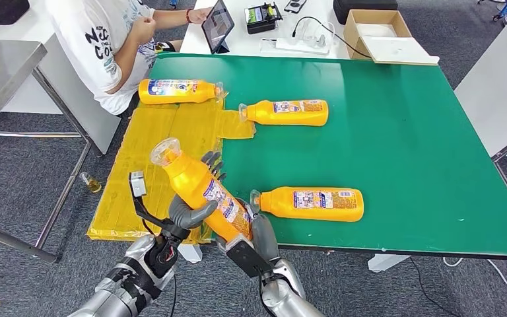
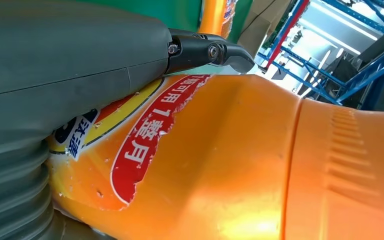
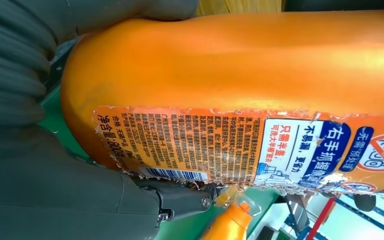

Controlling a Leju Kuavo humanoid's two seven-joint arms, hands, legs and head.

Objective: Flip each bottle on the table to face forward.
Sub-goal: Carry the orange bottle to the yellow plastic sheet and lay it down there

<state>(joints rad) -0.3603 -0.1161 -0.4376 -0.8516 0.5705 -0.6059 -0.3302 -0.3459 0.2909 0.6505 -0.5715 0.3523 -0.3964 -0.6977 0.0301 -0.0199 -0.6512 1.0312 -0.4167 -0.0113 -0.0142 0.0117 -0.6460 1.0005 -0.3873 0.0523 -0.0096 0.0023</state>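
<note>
**Bottle held in both my hands, mid-turn**

From my head, I have one orange bottle (image 1: pixel 201 188) lifted at the near edge of the green table (image 1: pixel 422 165). Its long axis slants up and away to my left, clear cap highest, base low toward my right hand (image 1: pixel 259 231). My left hand (image 1: pixel 195 212) wraps the middle of the body, thumb across the front; my right cups the base end. Three other bottles lie flat: one near (image 1: pixel 313 203) just beside my right hand, one at centre (image 1: pixel 287 112), one far left (image 1: pixel 179 91) on the yellow sheet (image 1: pixel 165 165).

At my left wrist, my thumb (image 2: pixel 70 55) presses over the edge of the blue-and-white back label, dark fingers (image 2: pixel 205 50) curled round the far side.

At my right wrist, the barcode back label faces the camera, my fingers clamped along it. I judge the roll about that slanted axis decides which face ends up forward.
</note>
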